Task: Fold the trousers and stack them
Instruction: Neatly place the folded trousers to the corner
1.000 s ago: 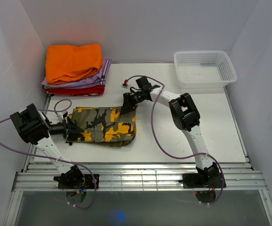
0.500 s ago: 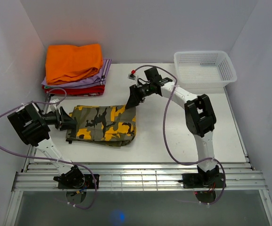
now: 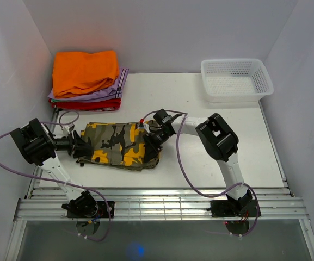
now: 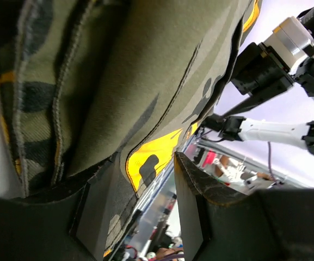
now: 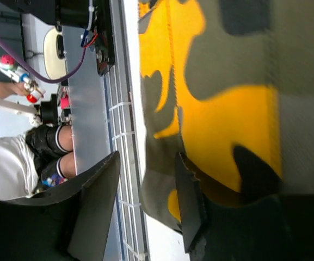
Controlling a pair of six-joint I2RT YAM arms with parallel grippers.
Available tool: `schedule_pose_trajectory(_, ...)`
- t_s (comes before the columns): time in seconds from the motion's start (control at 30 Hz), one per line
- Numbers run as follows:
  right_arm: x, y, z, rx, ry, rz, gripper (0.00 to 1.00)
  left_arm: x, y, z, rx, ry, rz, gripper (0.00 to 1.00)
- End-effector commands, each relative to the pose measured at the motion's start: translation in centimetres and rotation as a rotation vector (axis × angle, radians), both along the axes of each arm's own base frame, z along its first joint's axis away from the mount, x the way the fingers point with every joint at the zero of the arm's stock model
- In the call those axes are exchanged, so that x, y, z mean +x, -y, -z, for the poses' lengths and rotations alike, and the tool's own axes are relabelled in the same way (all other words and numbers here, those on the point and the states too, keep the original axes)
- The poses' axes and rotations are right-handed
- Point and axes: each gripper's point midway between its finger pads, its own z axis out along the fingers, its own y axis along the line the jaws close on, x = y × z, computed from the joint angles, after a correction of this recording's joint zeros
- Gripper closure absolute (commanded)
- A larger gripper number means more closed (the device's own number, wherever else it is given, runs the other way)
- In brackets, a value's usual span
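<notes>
Evidently past folding, at the grab-for-stacking step. Trousers (image 3: pixel 121 145) folded, front left on the table. Left gripper (image 3: pixel 82 147) at their 9 o'clock end, jaws apart astride the hem. Right gripper (image 3: pixel 152 140) at 3 o'clock, jaws apart over the edge. Next, probably: pinch both ends, lift level, carry toward 11 o'clock onto the clothes pile (image 3: pixel 86 76). Bare table (image 3: pixel 200 163) at 3 o'clock, basket (image 3: pixel 235 79) well apart at 1 o'clock.

The trousers (image 4: pixel 162 92) overrun both wrist views' edges; from above the right jaws' tips are indistinct.
</notes>
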Motion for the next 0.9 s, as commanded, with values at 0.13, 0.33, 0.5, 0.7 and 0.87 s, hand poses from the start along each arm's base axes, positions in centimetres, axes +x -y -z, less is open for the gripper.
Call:
schedule_pose_trajectory(0.13, 6.1, 7.6, 5.6, -0.29, 0.092, 0.236, 0.54, 4.0, -2.0, 1.9, 0.164, 0.111, 0.009, 0.43)
schedule_pose_trajectory(0.33, 6.8, 11.6, 2.4, -0.305, 0.355, 0.238, 0.55, 5.8, 2.8, -0.2, 0.183, 0.195, 0.113, 0.42)
schedule_pose_trajectory(0.5, 9.4, 13.8, -2.2, -0.299, 0.677, 0.252, 0.48, 7.7, 5.5, -4.6, 0.117, 0.299, 0.124, 0.41)
schedule_pose_trajectory(0.7, 13.8, 10.0, -14.4, -0.145, 1.164, 0.31, 0.1, 10.2, 2.6, -13.2, 0.305, 0.561, 0.051, 0.3)
schedule_pose_trajectory(0.87, 13.0, 2.7, -16.8, -0.14, 1.455, 0.194, 0.11, 9.6, -2.3, -21.1, 0.442, 0.709, -0.187, 0.02)
